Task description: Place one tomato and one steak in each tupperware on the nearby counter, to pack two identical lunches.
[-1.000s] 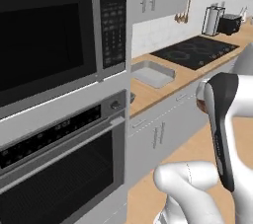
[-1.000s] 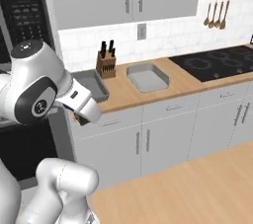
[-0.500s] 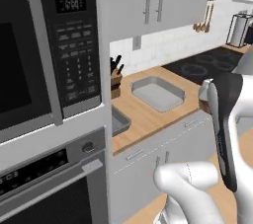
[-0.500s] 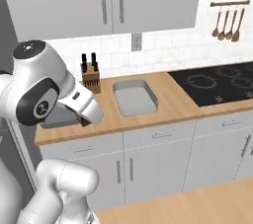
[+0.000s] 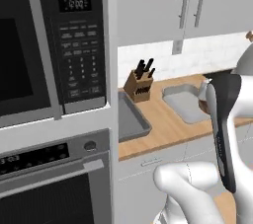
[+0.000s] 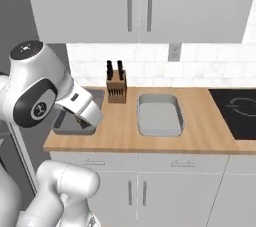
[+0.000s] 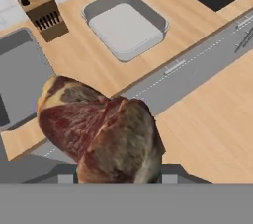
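Observation:
A raw red-brown steak (image 7: pixel 99 134) with a pale fat edge hangs close in front of the hand camera, and my gripper (image 7: pixel 118 172) is shut on it; the meat hides the fingertips. It is held out in front of the cabinet fronts, short of the counter (image 7: pixel 89 70). Two grey tupperware trays lie on the worktop: one (image 7: pixel 126 28) right of the knife block, bare inside, and one (image 7: pixel 22 80) left of it by the oven column. The base views show the same trays, right (image 6: pixel 159 116) (image 5: pixel 185 102) and left (image 6: pixel 75 123) (image 5: pixel 129 119), the left one partly behind my arm. No tomato shows.
A wooden knife block (image 6: pixel 116 86) stands at the back between the trays. A black cooktop (image 6: pixel 237 111) lies to the right. A microwave (image 5: pixel 49 45) over an oven (image 5: pixel 49 178) fills the tall column on the left. Wall cabinets (image 6: pixel 140 1) hang above.
The base has moved, so the whole scene has shifted: the knife block and both trays now sit near the middle of the base views, and the cooktop has slid off to the right.

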You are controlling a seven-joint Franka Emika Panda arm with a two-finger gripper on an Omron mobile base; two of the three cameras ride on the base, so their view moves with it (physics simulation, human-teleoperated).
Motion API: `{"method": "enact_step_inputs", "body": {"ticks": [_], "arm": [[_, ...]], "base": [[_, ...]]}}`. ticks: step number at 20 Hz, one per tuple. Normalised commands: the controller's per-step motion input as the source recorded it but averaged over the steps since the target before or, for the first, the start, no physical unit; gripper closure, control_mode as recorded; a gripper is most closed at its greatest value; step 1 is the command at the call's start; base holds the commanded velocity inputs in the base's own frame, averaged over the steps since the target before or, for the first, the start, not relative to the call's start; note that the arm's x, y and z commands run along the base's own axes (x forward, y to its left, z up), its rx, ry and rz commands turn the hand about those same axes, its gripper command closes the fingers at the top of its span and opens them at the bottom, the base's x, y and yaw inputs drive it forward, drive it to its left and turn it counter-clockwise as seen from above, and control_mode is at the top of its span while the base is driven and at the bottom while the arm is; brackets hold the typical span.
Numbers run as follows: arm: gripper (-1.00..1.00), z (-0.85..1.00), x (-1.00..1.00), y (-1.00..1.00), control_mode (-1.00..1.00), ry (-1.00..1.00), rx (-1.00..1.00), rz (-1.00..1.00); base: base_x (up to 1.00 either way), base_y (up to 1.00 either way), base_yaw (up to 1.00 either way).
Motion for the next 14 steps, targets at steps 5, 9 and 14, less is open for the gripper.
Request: {"method": "enact_step_inputs", "body": {"ticks": [5,9,14], "arm": [[1.00,0.00,0.00,0.00,1.00,0.00,0.00,0.00],[1.00,0.00,0.00,0.00,1.00,0.00,0.00,0.00],[1.00,0.00,0.00,0.00,1.00,0.00,0.00,0.00]], "base": [[0.55,-0.27,0.50],[0.69,-0.47,0.54],[0.65,-0.46,0.53]]}}
